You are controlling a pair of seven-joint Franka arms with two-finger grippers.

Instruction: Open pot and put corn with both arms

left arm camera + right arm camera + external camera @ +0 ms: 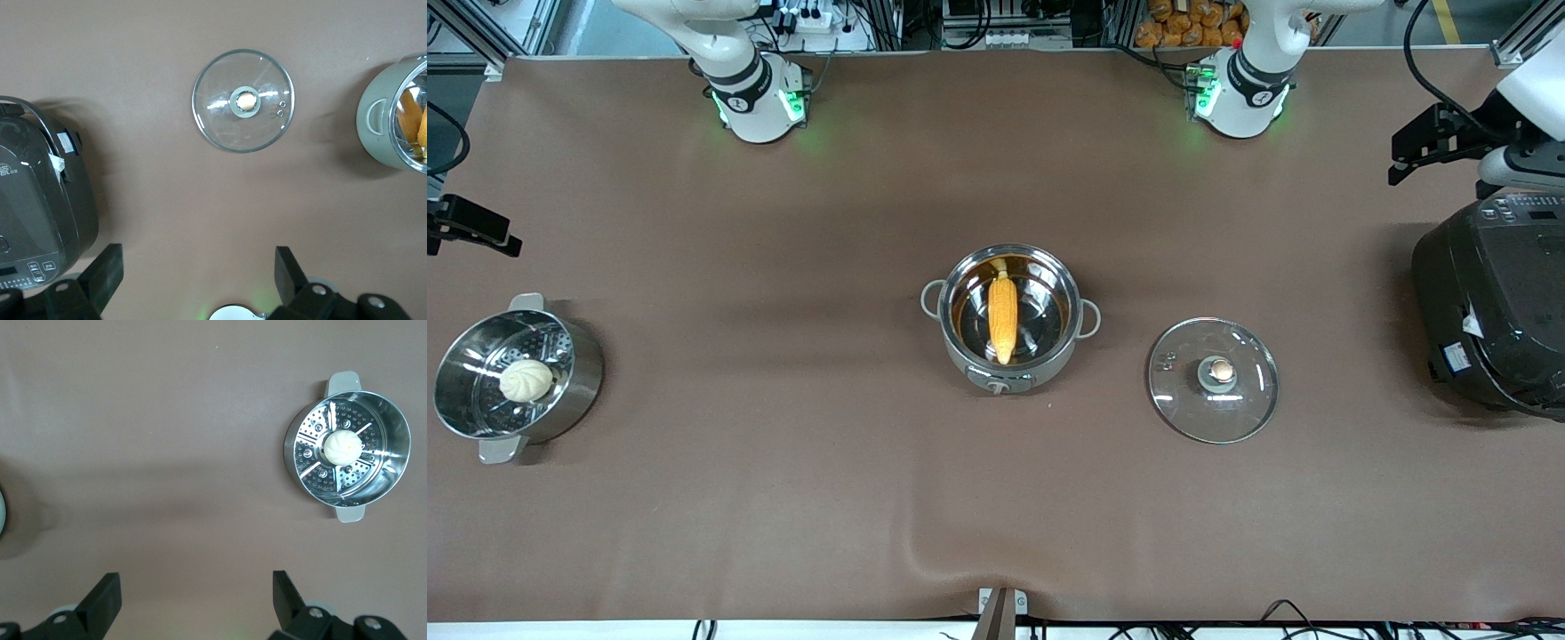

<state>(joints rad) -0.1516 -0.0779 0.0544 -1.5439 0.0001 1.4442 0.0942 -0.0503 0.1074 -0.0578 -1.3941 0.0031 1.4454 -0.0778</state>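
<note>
The brown worktop (783, 498) is seen carrying everything. A large black cooker (1489, 307) is set at the edge of the left arm's end. The pot (1009, 322) is placed at the worktop's middle, uncovered, and the corn (1002, 316) is laid inside it. The glass lid (1214, 380) is laid flat beside the pot, toward the left arm's end. A steel steamer pot (511, 378) with a white bun (526, 380) in it is kept at the right arm's end. The left pincer (197, 283) is held wide open and empty, raised over bare worktop between the cooker and the lid. The right pincer (197, 603) is likewise spread wide, empty, over bare worktop near the steamer pot.
</note>
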